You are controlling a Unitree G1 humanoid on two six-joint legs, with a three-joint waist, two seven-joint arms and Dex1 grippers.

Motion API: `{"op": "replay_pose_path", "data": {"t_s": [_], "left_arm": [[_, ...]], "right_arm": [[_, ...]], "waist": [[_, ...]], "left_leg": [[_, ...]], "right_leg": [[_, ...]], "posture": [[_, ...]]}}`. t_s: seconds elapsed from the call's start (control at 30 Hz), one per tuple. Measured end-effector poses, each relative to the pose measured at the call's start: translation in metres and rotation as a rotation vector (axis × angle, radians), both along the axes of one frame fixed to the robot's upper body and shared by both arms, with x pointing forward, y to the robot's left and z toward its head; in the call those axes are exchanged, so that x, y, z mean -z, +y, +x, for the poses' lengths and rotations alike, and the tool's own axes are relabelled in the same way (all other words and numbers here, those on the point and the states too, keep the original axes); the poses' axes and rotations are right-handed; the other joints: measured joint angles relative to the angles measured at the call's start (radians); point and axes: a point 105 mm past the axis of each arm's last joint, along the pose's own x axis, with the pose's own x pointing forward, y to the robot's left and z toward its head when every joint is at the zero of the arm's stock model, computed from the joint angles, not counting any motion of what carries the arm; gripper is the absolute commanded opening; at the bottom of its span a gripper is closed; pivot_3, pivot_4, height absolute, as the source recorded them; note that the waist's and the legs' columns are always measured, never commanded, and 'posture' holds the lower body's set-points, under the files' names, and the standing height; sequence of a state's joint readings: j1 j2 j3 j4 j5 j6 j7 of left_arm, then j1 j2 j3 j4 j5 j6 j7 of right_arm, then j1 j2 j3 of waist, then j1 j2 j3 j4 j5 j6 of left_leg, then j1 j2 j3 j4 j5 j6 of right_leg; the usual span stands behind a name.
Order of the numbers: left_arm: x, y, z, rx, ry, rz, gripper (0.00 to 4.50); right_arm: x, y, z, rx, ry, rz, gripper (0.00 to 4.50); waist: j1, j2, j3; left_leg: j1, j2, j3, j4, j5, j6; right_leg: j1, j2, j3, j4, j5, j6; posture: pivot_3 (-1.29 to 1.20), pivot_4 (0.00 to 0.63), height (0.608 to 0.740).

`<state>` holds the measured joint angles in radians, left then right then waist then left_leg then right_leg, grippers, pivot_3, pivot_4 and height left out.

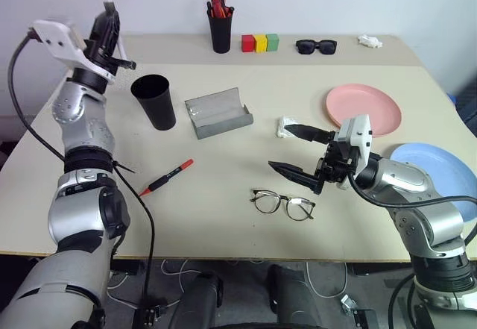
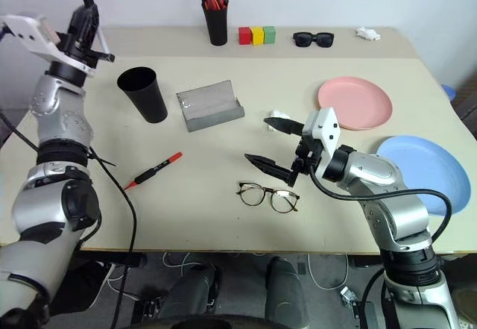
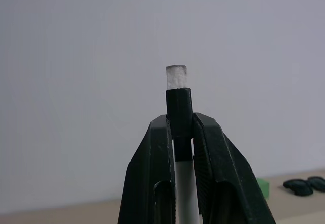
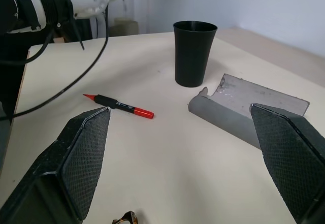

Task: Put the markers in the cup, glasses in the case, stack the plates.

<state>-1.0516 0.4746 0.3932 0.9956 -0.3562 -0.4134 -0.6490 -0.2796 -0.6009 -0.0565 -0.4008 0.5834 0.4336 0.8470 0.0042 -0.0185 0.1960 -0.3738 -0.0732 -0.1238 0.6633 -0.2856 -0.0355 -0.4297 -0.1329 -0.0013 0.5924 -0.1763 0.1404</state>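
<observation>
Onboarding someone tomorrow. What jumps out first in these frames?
The left gripper, raised high at the table's left edge beside the black cup, is shut on a marker whose tip pokes up past its fingers. The right gripper hangs wide open just above the wire-framed glasses near the front edge. A red-and-black marker lies loose on the table, and the grey case sits open mid-table.
</observation>
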Motion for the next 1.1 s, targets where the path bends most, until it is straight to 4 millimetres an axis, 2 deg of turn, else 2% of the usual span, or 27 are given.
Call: {"op": "replay_pose_path", "data": {"t_s": [0.13,0.5,0.53,0.57,0.77,0.8,0.93,1.03,1.1], "left_arm": [[0.015,0.001,0.002,-0.01,0.023,-0.015,0.06],[0.038,-0.011,0.008,0.02,0.073,-0.039,0.06],[0.038,-0.011,0.008,0.019,0.071,-0.037,1.0],[0.038,-0.011,0.008,0.019,0.07,-0.035,1.31],[0.038,-0.014,0.008,0.035,0.067,-0.027,4.36],[0.038,-0.014,0.008,0.036,0.067,-0.026,4.48],[0.035,-0.019,0.007,0.074,0.069,-0.01,4.48],[0.029,-0.031,0.004,0.201,0.101,0.024,4.48],[0.029,-0.035,-0.009,0.326,0.159,0.064,4.48]], "right_arm": [[0.002,-0.003,-0.001,0.015,0.004,-0.003,4.5],[0.002,-0.003,-0.001,0.019,0.008,0.0,4.5],[0.002,-0.003,-0.001,0.02,0.008,0.001,4.5],[0.002,-0.003,-0.001,0.02,0.008,0.001,4.5],[0.0,-0.002,-0.003,0.017,0.001,-0.002,4.5],[0.0,-0.002,-0.003,0.017,-0.001,-0.002,4.5],[-0.001,-0.002,-0.002,0.019,-0.001,-0.002,4.5],[-0.001,-0.001,-0.002,0.02,-0.002,-0.001,4.5],[-0.002,-0.002,-0.002,0.02,-0.007,-0.001,4.5]], "waist": [[0.0,0.0,0.0],[0.001,0.0,0.0],[0.001,0.0,0.0],[0.0,0.0,0.0],[0.001,0.0,0.0],[0.001,0.0,0.0],[0.001,0.0,0.0],[-0.001,0.0,0.0],[-0.015,0.0,0.0]], "left_leg": [[0.0,0.0,0.0,0.0,0.0,0.0],[0.0,0.0,0.0,0.0,0.0,0.0],[0.0,0.0,0.0,0.0,0.0,0.0],[0.0,0.0,0.0,0.0,0.0,0.0],[0.0,0.0,0.0,0.0,0.0,0.0],[0.0,0.0,0.0,0.0,0.0,0.0],[0.0,0.0,0.0,0.0,0.0,0.0],[0.0,0.0,0.0,0.0,0.0,0.0],[0.0,0.0,-0.001,0.0,0.0,0.001]], "right_leg": [[0.0,0.0,0.0,0.0,0.0,0.0],[0.0,0.0,0.0,0.0,0.0,0.0],[0.0,0.0,0.0,0.0,0.0,0.0],[0.0,0.0,0.0,0.0,0.0,0.0],[0.0,0.0,0.0,0.0,0.0,0.0],[0.0,0.0,0.0,0.0,0.0,0.0],[0.0,0.0,0.0,0.0,0.0,0.0],[0.0,0.0,0.0,0.001,0.0,0.0],[0.0,0.0,0.0,0.002,0.0,0.0]], "posture": [[0.0,0.15,0.74],[0.0,0.15,0.74],[0.0,0.15,0.74],[0.0,0.15,0.74],[0.0,0.15,0.74],[0.0,0.15,0.74],[0.0,0.15,0.74],[0.0,0.15,0.74],[0.0,0.15,0.74]]}}
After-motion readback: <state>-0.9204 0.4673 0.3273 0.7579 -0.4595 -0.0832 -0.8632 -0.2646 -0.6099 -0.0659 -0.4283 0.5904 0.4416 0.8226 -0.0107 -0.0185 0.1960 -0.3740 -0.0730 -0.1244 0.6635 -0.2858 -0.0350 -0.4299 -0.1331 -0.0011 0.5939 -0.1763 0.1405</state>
